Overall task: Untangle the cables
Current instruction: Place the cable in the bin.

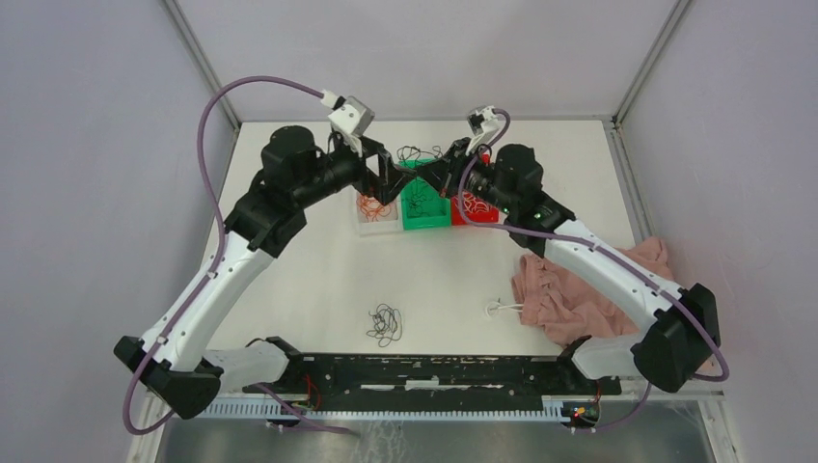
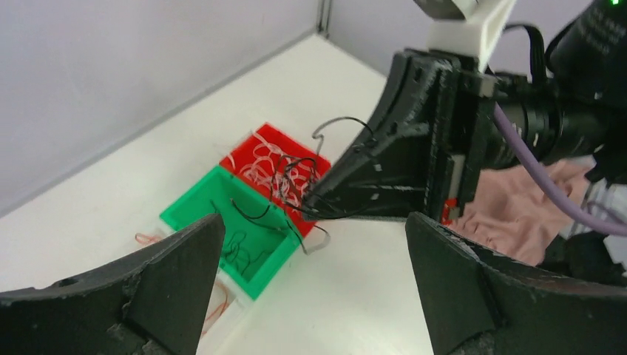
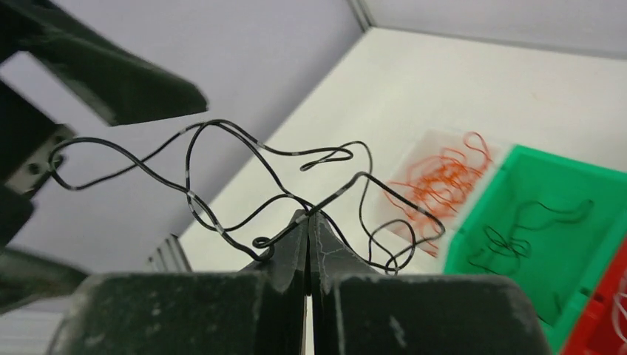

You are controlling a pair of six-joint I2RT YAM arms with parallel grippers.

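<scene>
Your right gripper (image 3: 309, 222) is pinched shut on a small bunch of black cables (image 2: 294, 181), held in the air over the green bin (image 2: 188, 196). Your left gripper (image 2: 312, 229) faces it with jaws spread wide and nothing between them. Bring the left in slowly, close on one loose loop away from the right's pinch, and pull apart gently so the strands slide free rather than knot tighter; work above the green bin so anything that slips lands with the other black ones.
</scene>
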